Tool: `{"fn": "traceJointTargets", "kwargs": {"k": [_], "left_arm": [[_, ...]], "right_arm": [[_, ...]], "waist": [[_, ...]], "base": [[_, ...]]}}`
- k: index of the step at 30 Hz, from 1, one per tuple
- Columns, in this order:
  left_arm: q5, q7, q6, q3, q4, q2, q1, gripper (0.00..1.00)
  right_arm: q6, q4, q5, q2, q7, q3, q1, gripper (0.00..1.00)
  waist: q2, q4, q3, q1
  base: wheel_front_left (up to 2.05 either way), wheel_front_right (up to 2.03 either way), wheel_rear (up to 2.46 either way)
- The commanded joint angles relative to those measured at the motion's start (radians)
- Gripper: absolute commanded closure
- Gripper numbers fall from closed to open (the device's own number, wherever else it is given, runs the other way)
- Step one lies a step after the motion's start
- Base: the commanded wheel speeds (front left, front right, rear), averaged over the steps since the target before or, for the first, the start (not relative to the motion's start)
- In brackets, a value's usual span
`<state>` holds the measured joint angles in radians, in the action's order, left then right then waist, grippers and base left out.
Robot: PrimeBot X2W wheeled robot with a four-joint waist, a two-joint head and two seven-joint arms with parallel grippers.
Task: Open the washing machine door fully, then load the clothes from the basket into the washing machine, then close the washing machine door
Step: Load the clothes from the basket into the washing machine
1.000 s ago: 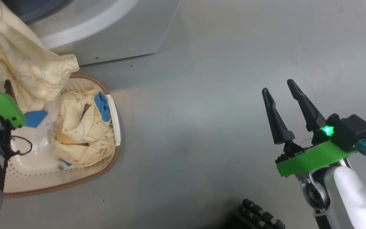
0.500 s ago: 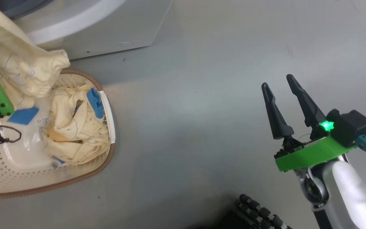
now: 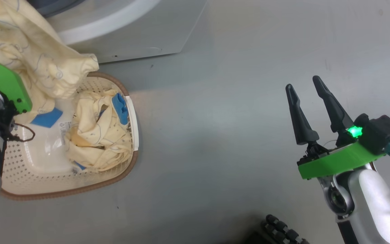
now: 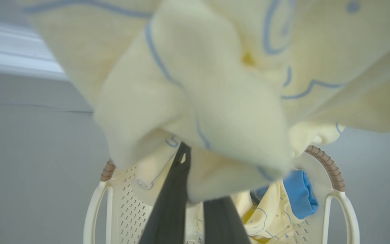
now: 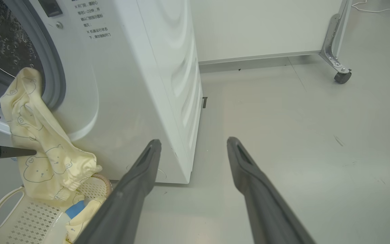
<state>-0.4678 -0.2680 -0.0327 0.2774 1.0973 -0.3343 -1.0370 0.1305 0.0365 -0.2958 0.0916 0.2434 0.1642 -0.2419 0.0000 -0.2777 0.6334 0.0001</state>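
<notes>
While a pale-yellow cotton garment with line-drawn bears is clamped between the dark fingers of the left gripper, it is hung over the far end of the cream perforated plastic basket with a brown rim, close before the white front-loading washing machine. A second pale-yellow garment with a blue cuff is seen crumpled inside the basket. The right gripper is held well apart over the grey floor, fingers spread wide.

Head looks down; left wrist, apparently closest, shares the basket.
</notes>
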Motion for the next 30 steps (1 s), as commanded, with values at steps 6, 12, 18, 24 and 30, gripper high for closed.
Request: {"fn": "traceJointTargets", "kwargs": {"k": [6,12,18,24,30], "left_arm": [[-0.018,-0.119,-0.041,0.002,-0.130,-0.055,-0.055,1.00],[-0.046,-0.253,-0.049,-0.002,-0.343,-0.101,-0.074,1.00],[-0.056,-0.376,0.008,-0.034,-0.600,-0.179,-0.094,1.00],[-0.050,-0.437,0.073,-0.070,-0.761,-0.235,-0.116,1.00],[-0.040,-0.446,0.104,-0.092,-0.801,-0.265,-0.149,1.00]], "right_arm": [[0.000,-0.035,0.006,0.012,0.002,0.004,0.018,0.00],[0.000,-0.037,0.002,0.004,0.002,0.004,0.024,0.00],[0.000,-0.032,-0.009,-0.003,0.006,0.016,0.019,0.00],[0.000,-0.019,-0.025,-0.010,0.012,0.034,0.004,0.00],[0.000,-0.006,-0.039,-0.016,0.016,0.054,-0.012,0.00]], "waist": [[0.0000,0.024,-0.024,-0.0001],[0.0000,0.026,-0.033,-0.0001],[0.0000,0.003,-0.024,-0.0001],[0.0000,-0.029,-0.003,-0.0001],[0.0000,-0.060,0.021,-0.0001]], "base": [[0.00,0.00,0.00],[0.00,0.00,0.00],[0.00,0.00,0.00],[0.00,0.00,0.00],[0.00,0.00,0.00]]}}
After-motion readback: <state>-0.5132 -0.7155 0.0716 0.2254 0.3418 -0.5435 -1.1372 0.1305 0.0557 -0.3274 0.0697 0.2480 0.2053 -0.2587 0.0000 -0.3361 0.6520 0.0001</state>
